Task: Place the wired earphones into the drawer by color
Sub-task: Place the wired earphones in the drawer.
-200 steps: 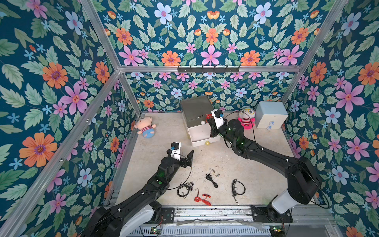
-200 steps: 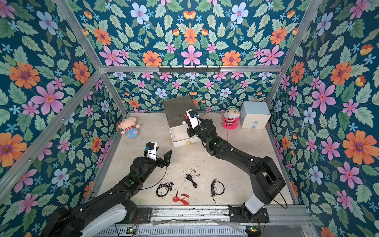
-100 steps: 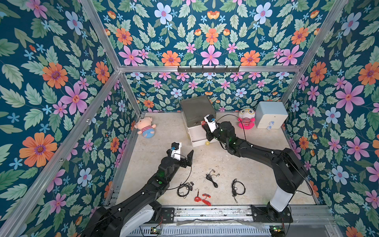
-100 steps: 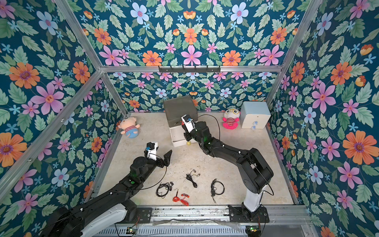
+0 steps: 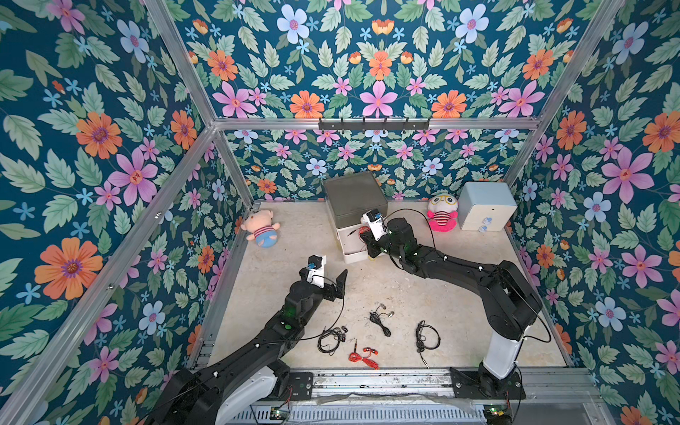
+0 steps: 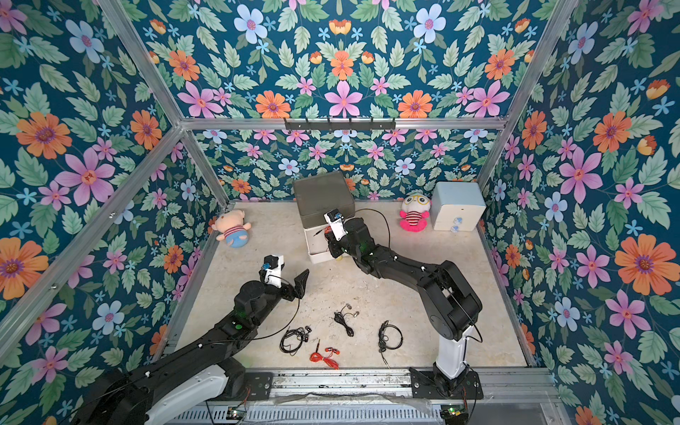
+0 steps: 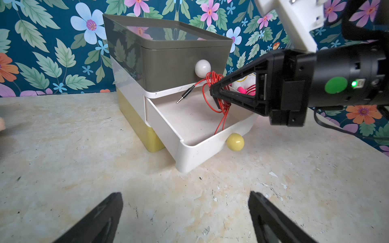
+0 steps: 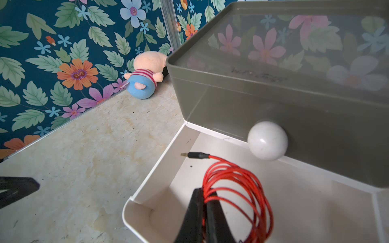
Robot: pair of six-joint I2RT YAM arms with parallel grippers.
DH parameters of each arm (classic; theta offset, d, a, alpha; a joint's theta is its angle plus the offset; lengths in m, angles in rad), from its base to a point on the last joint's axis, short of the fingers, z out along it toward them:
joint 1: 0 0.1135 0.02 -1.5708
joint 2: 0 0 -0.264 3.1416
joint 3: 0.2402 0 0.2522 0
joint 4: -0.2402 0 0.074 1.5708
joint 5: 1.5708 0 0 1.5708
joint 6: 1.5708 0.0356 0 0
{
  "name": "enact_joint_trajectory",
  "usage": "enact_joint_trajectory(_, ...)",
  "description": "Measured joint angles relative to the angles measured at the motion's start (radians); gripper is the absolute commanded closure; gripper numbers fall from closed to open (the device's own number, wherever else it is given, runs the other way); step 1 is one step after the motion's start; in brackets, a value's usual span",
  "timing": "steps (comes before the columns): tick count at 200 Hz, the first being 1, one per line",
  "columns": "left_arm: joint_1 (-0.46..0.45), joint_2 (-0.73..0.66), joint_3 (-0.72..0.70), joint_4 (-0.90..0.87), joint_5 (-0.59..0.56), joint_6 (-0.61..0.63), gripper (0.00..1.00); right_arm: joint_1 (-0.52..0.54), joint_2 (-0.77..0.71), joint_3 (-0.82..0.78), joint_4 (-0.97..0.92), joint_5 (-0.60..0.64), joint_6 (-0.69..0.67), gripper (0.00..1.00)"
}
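Note:
My right gripper [image 8: 204, 195] is shut on a coiled red bundle of wired earphones [image 8: 242, 185]. It holds the bundle over the pulled-out white drawer [image 7: 189, 147], with the jack plug [image 7: 185, 95] sticking out and a loop of cable hanging into the drawer. Both top views show this grip [image 5: 364, 235] [image 6: 326, 233]. My left gripper [image 7: 185, 202] stands open over bare floor, short of the drawer [image 5: 353, 255]. On the floor near the front lie three black earphones [image 5: 331, 336] [image 5: 381, 320] [image 5: 425, 336] and one red pair [image 5: 364, 357].
The drawer unit has a shut olive top drawer [image 7: 179, 63] with a white knob [image 7: 202, 67], an open white drawer with a yellow knob [image 7: 235, 142] and a yellow bottom section. At the back are a pig plush [image 5: 262, 232], a pink plush [image 5: 443, 215] and a pale blue cabinet [image 5: 485, 206].
My right gripper has carried the red earphones left and down, from beside the olive top to over the open white drawer. The left arm has not moved.

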State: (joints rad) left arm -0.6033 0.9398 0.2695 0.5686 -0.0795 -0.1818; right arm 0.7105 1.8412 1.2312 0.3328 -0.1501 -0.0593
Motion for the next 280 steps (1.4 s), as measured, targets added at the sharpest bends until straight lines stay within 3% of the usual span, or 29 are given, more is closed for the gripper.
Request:
enact_joint_trajectory(25,0.000,-0.003,0.000,0.000,0.000,0.000,0.01,0.000,0.004,0.013,-0.013,-0.006,0.041,0.66)
enact_joint_trajectory(46,0.000,-0.004,0.000,-0.001,-0.001,0.000,0.01,0.000,0.003,0.017,-0.021,-0.006,0.065,0.60)
enact_joint_trajectory(121,0.000,0.018,0.054,-0.030,0.061,-0.001,0.01,-0.002,-0.154,-0.120,-0.033,0.025,0.135,0.52)
enact_joint_trajectory(197,-0.016,-0.061,0.177,-0.301,0.247,-0.106,0.01,-0.040,-0.500,-0.466,-0.004,0.181,0.227,0.47)
enact_joint_trajectory(231,-0.091,-0.052,0.193,-0.431,0.290,-0.183,0.02,-0.053,-0.659,-0.652,0.016,0.289,0.241,0.44)
enact_joint_trajectory(280,-0.270,0.019,0.238,-0.602,0.252,-0.263,0.04,-0.072,-0.787,-0.843,0.109,0.423,0.238,0.44)
